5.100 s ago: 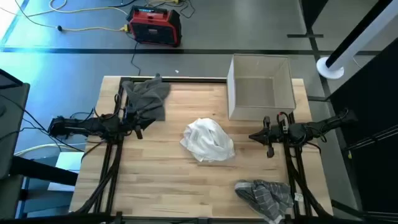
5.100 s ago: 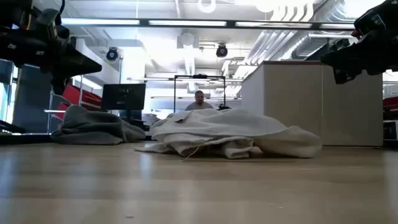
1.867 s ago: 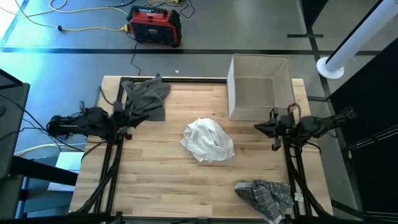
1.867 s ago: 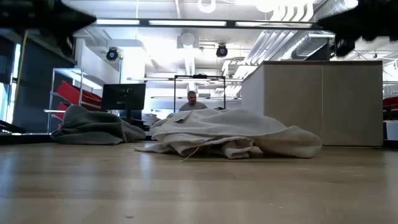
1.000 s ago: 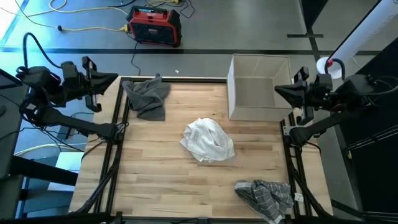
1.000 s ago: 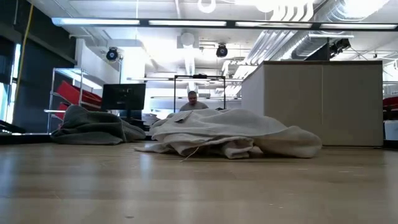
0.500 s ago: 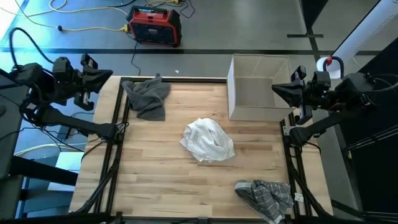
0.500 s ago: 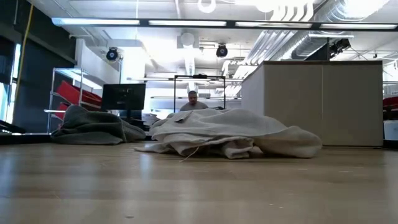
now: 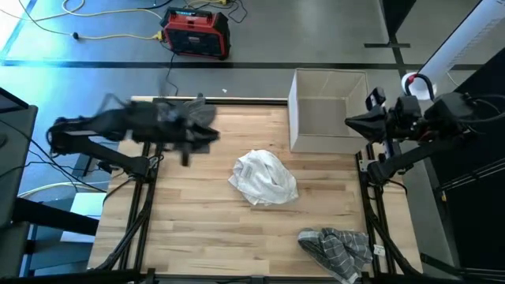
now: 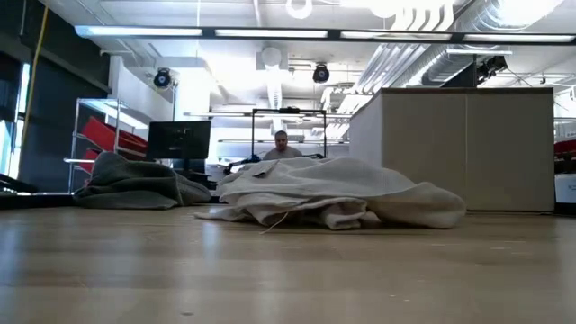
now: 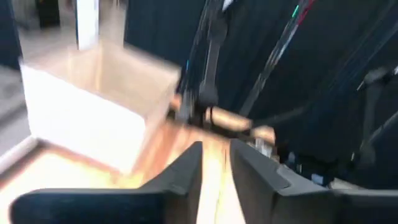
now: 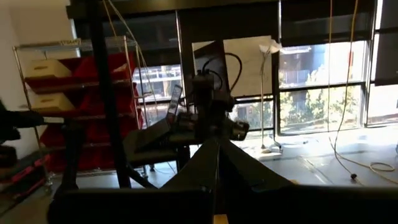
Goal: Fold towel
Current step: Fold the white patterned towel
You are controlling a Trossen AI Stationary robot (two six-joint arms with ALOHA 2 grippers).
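A white towel (image 9: 264, 177) lies crumpled in a heap at the table's middle; it also shows in the low view (image 10: 333, 198). My left gripper (image 9: 197, 136), blurred by motion, hangs over the table's far left, above a grey towel (image 9: 201, 114) that it partly hides. In its wrist view the left gripper (image 11: 215, 155) is narrowly open with nothing between the fingers. My right gripper (image 9: 353, 121) is raised beside the box's right wall, pointing toward the table's left. It is shut (image 12: 217, 146) and holds nothing.
A white open box (image 9: 331, 110) stands at the far right of the table (image 9: 205, 229). A striped grey cloth (image 9: 339, 246) lies at the near right corner. A person (image 10: 282, 144) sits in the room behind. Bare wood lies around the white towel.
My left gripper has swung fast from beyond the table's left edge toward the right and now hangs over the grey towel. The towels have not moved.
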